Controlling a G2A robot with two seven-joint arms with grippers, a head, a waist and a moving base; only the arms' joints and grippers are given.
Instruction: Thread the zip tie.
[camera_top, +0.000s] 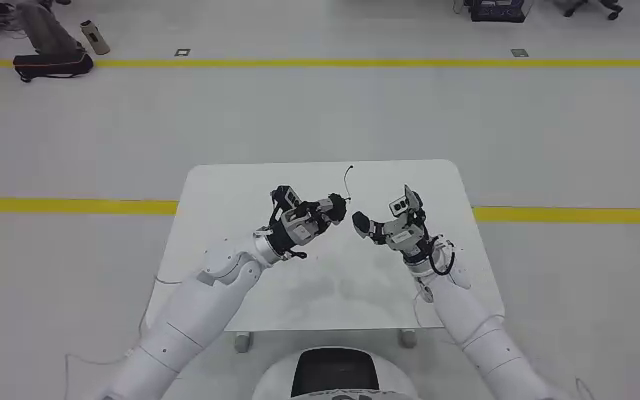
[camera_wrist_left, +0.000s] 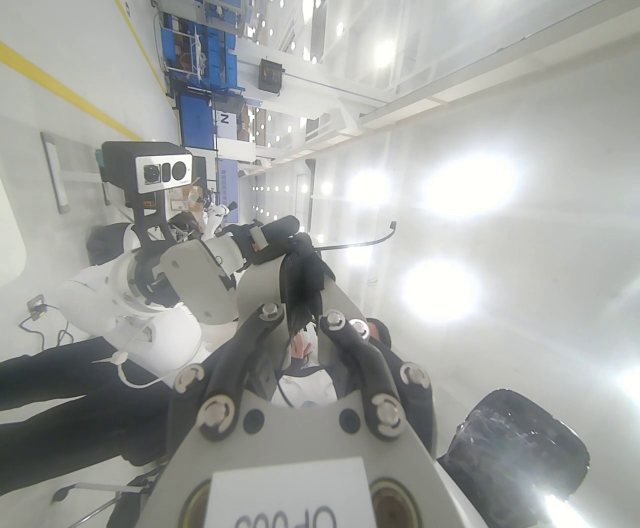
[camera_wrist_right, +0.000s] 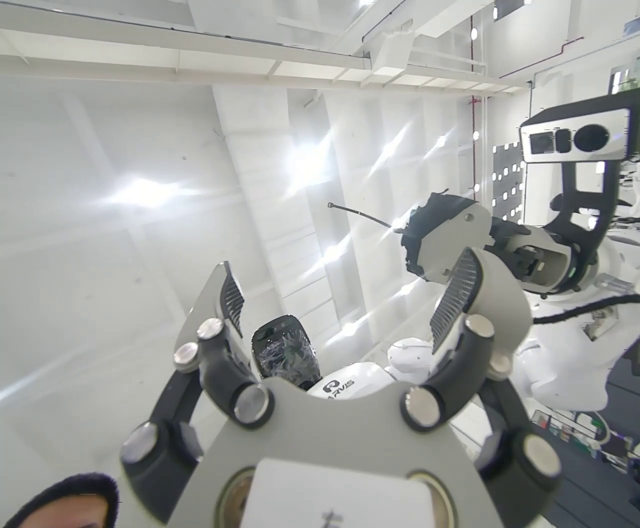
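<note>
A thin black zip tie (camera_top: 347, 182) is held up over the middle of the white table (camera_top: 230, 200), its free end pointing away from me. My left gripper (camera_top: 336, 208) is shut on its lower end; in the left wrist view the zip tie (camera_wrist_left: 360, 244) sticks out past the closed fingertips (camera_wrist_left: 300, 280). My right gripper (camera_top: 361, 223) hovers just to the right of the left one, open, nothing between its ribbed pads (camera_wrist_right: 452, 295). From the right wrist view, the zip tie (camera_wrist_right: 360, 215) juts from the left gripper (camera_wrist_right: 415, 245) beyond my open right gripper (camera_wrist_right: 345, 295).
Both grippers hang above the table's centre, a small gap apart. Bare tabletop (camera_top: 400, 290) lies around them on all sides. Beyond the table's far edge is open floor with yellow lines (camera_top: 330, 63) and a black bag (camera_top: 50, 60) at the far left.
</note>
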